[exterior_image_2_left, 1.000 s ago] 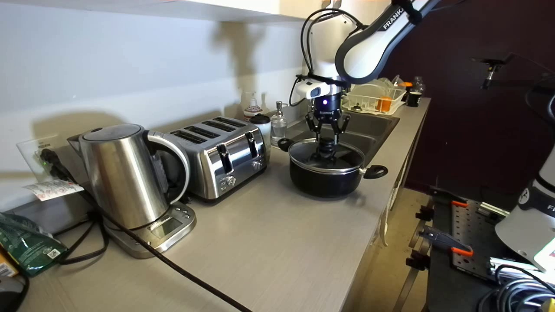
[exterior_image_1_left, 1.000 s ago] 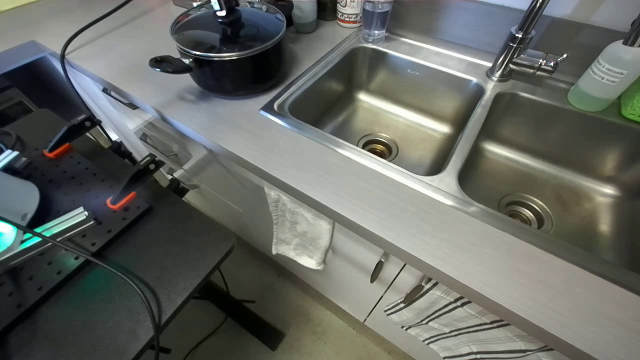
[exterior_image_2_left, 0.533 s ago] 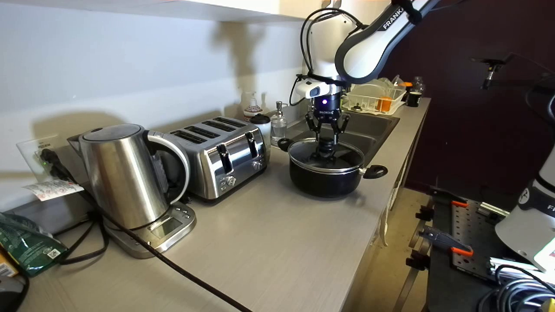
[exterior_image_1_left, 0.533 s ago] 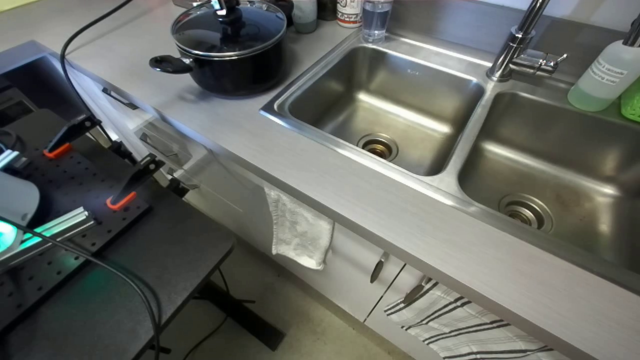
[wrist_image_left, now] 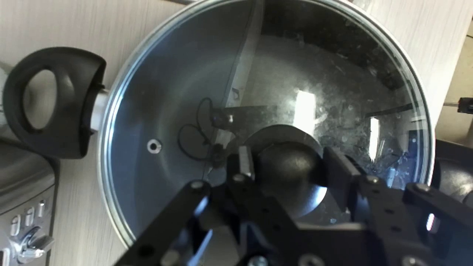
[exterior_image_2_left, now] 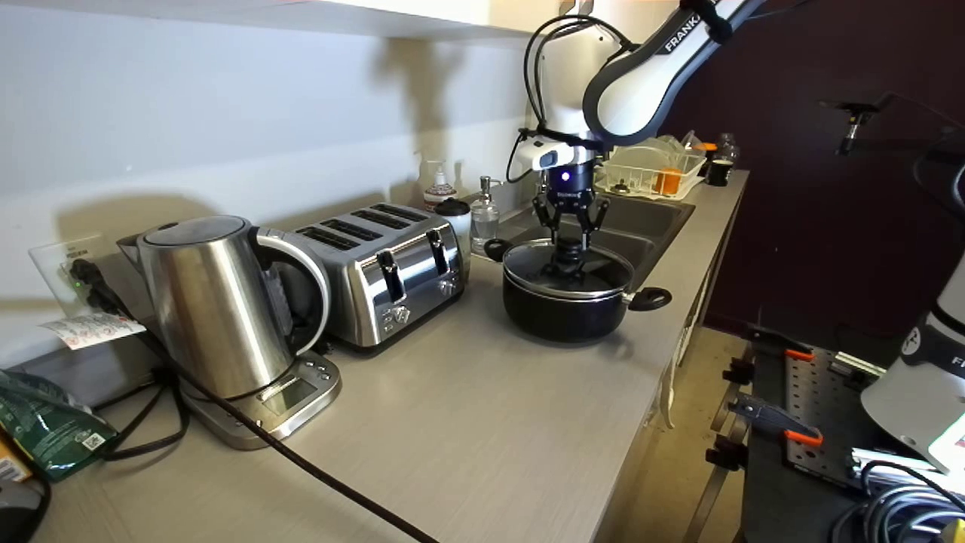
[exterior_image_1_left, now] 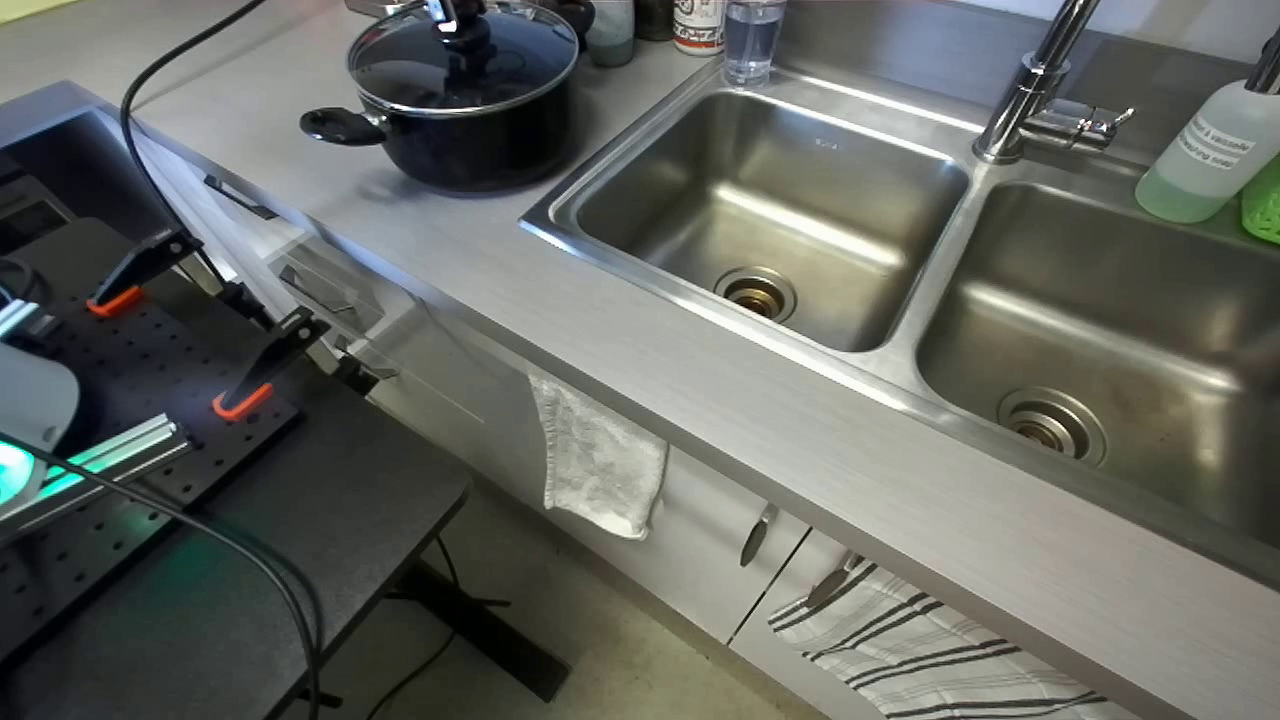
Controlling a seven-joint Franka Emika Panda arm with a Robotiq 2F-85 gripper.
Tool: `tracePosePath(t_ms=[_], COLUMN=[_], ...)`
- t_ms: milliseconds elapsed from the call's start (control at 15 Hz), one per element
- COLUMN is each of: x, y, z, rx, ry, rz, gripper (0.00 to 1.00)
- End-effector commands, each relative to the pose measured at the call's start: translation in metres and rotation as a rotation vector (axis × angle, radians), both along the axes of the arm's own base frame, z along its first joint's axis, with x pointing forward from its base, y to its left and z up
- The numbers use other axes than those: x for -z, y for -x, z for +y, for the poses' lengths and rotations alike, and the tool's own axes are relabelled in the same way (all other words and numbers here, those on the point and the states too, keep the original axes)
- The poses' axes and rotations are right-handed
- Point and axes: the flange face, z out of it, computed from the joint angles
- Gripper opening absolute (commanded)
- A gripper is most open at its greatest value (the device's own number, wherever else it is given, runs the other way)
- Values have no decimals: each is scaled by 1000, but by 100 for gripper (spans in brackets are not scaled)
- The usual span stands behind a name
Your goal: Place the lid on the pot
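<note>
The round glass lid (exterior_image_2_left: 528,273) with a metal rim lies on top of the black pot (exterior_image_2_left: 562,320), rim over rim. The lid also shows in an exterior view (exterior_image_1_left: 420,70) and fills the wrist view (wrist_image_left: 177,85). The pot (exterior_image_1_left: 480,155) stands on the counter beside the sink; in the wrist view its side handle (wrist_image_left: 77,111) sticks out at the left. My gripper (exterior_image_2_left: 570,235) points straight down over the lid's centre. In the wrist view its fingers (wrist_image_left: 290,162) are shut on the black knob, one on each side. The pot's inside shows only dimly through the glass.
A toaster (exterior_image_2_left: 399,275) and a steel kettle (exterior_image_2_left: 211,302) stand along the wall near the pot. A cup (exterior_image_2_left: 457,226) and a soap dispenser (exterior_image_2_left: 485,219) stand behind it. The double sink (exterior_image_1_left: 945,215) adjoins the pot. The counter's front edge (exterior_image_1_left: 480,325) runs alongside.
In the last half second the pot and lid have shifted or turned very slightly together with my gripper. The fingers stay around the knob.
</note>
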Motion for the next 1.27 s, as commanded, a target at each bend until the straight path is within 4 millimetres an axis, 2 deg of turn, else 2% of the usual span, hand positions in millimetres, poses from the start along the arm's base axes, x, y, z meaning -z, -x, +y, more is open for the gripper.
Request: tracePosePath(t_ms=[0, 200, 267, 333, 533, 667, 1200], x=[-10, -9, -9, -9, -13, -15, -18], y=[-5, -5, -5, -4, -6, -8, -7], z=[-7, -7, -6, -7, -7, -9, -13], rx=[23, 28, 31, 33, 39, 40, 46], ry=[14, 17, 17, 16, 15, 16, 17], rz=[-11, -12, -12, -12, -21, -29, -33], gripper=[25, 25, 75, 76, 95, 100, 100])
